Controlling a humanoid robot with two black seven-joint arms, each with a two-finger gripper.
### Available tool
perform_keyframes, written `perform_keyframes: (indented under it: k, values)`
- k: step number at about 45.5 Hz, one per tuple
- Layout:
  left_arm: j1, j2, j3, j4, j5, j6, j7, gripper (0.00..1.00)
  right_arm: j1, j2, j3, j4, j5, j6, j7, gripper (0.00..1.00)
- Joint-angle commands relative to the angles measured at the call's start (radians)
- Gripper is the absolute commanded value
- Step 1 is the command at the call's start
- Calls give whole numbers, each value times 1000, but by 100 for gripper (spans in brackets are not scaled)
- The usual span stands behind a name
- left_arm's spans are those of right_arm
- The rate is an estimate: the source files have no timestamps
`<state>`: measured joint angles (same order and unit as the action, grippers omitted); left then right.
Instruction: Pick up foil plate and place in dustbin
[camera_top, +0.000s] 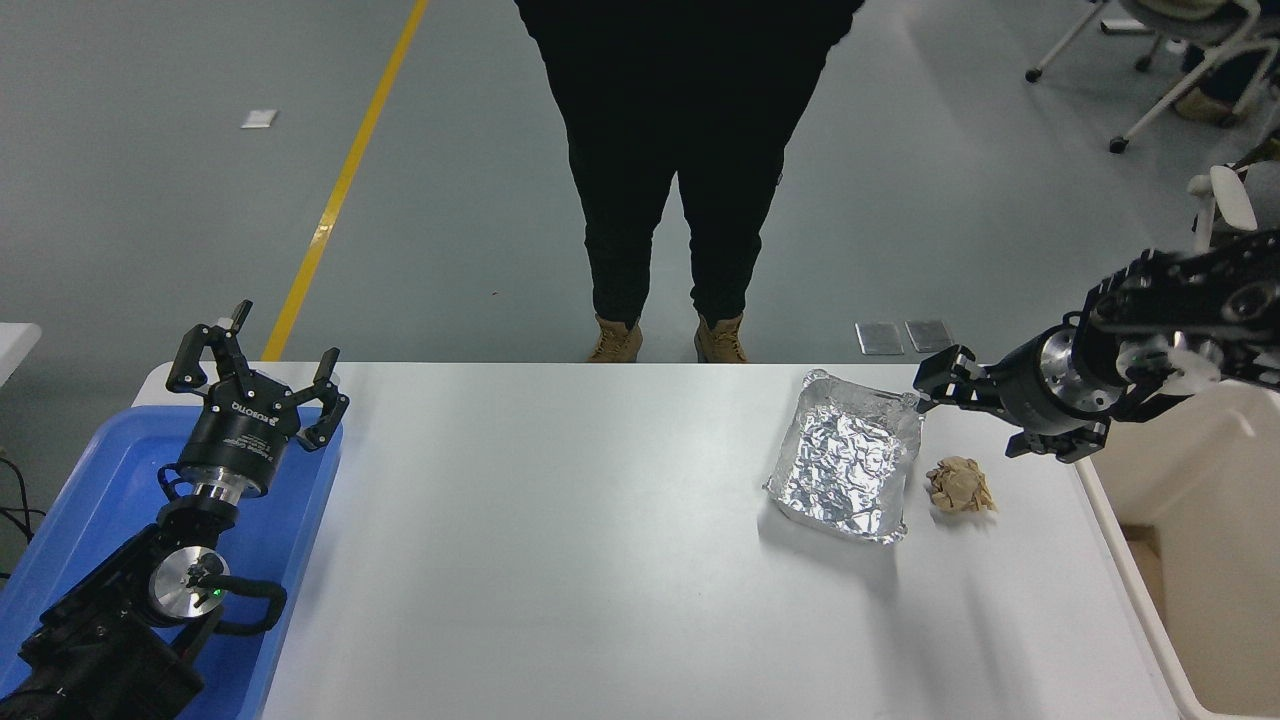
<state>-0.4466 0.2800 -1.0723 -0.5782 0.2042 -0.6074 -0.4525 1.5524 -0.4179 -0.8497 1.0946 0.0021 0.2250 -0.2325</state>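
Your right claw sits at the far right corner of the foil plate, so the plate lies to the claw's left and toward you, its long axis running from the far edge of the bench toward the near edge with a slight slant. The right arm is plainly the nearer one; the left claw is parked well apart over the blue tray at the lower left, its fingers spread and holding nothing. The right claw looks released, one finger reaching toward the plate's far right rim and the other lower, near the crumpled paper ball; it grips nothing, and the upper finger does not touch the foil but hangs well above it. The plate rests flat on the bench, just left of the paper ball, and the dustbin stands off the right end of the bench. A person stands at the far side.
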Motion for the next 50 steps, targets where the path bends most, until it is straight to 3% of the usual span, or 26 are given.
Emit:
perform_keyframes:
  k: [1,14,39,50]
  values:
    - [0,-1,0,0,0,0,0,98,-132,103,34,-145,-1,-55,4,100]
    - [0,-1,0,0,0,0,0,98,-241,194,40,-285,-1,-93,4,100]
    - [-1,-1,0,0,0,0,0,98,-354,234,66,-349,1,-185,5,97]
    - [-1,-1,0,0,0,0,0,98,-399,255,66,-372,-1,-236,7,90]
